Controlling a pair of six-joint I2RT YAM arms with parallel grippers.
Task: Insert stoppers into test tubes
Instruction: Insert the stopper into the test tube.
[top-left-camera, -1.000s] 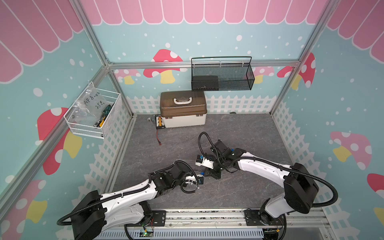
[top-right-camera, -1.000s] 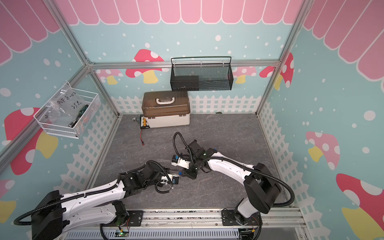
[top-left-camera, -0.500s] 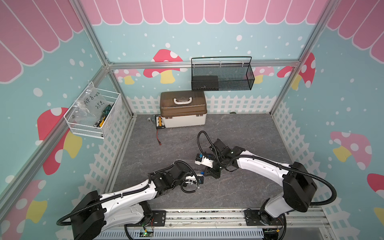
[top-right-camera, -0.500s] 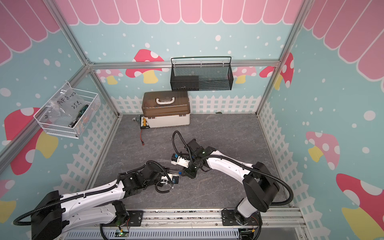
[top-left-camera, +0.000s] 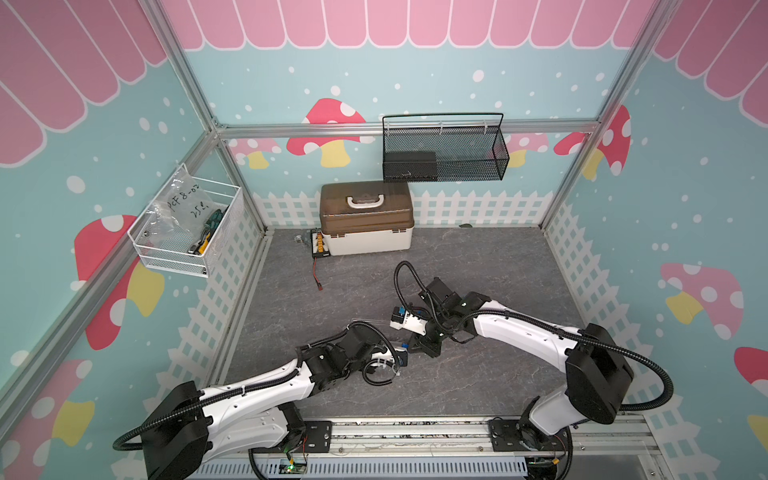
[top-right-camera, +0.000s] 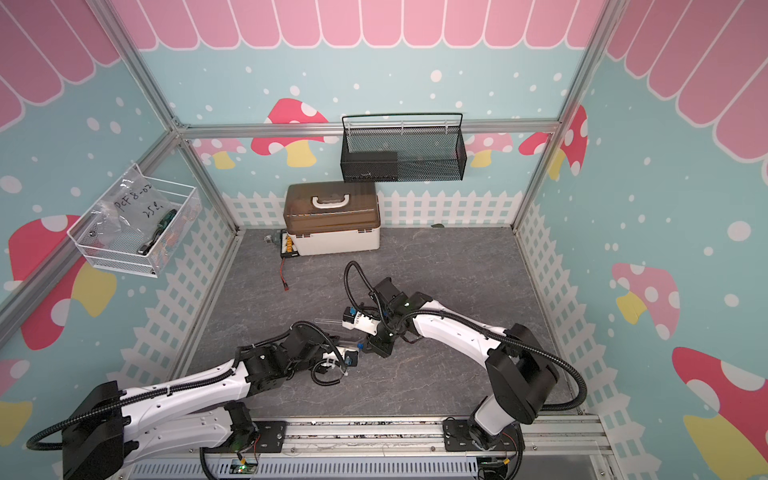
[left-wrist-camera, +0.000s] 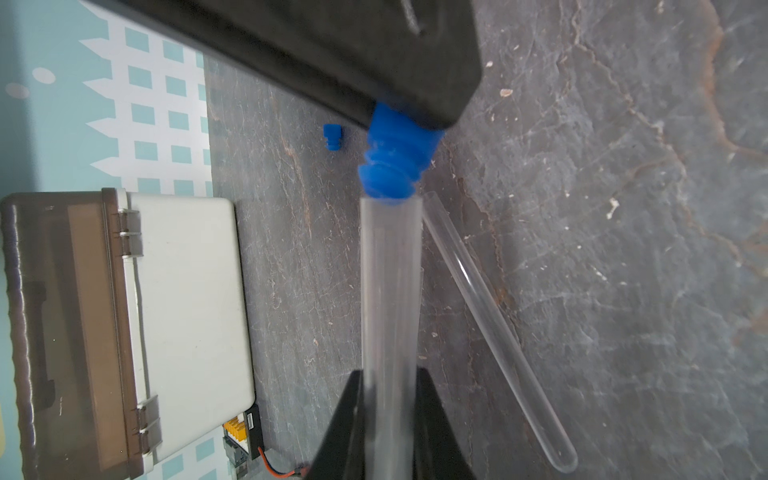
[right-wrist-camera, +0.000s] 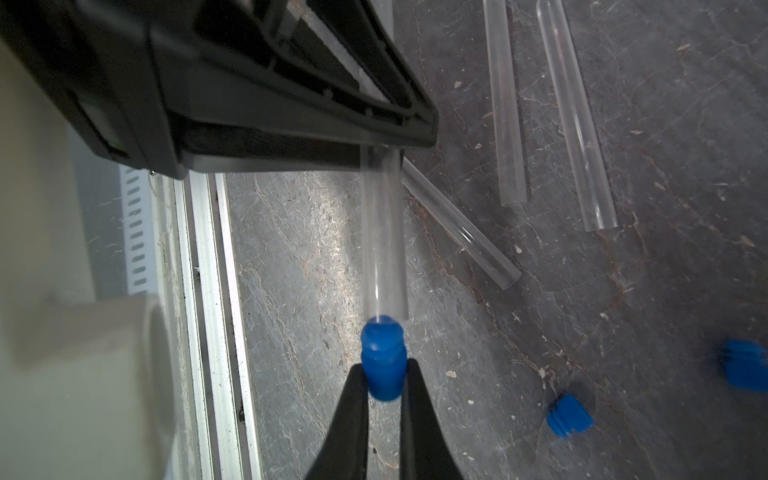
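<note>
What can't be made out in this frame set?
Slender clear test tube: closed end hidden inside left hand, left wrist view.
Ribbed blue stopper in right hand: insertion depth blurred, right wrist view.
Both, in both top views: too small to judge.

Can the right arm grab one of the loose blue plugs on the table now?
Probably not yet. The right claw is shut on a plug at the mouth of the tube in the left claw. The loose plugs lie uncovered close by, so with an empty claw it likely could.
</note>
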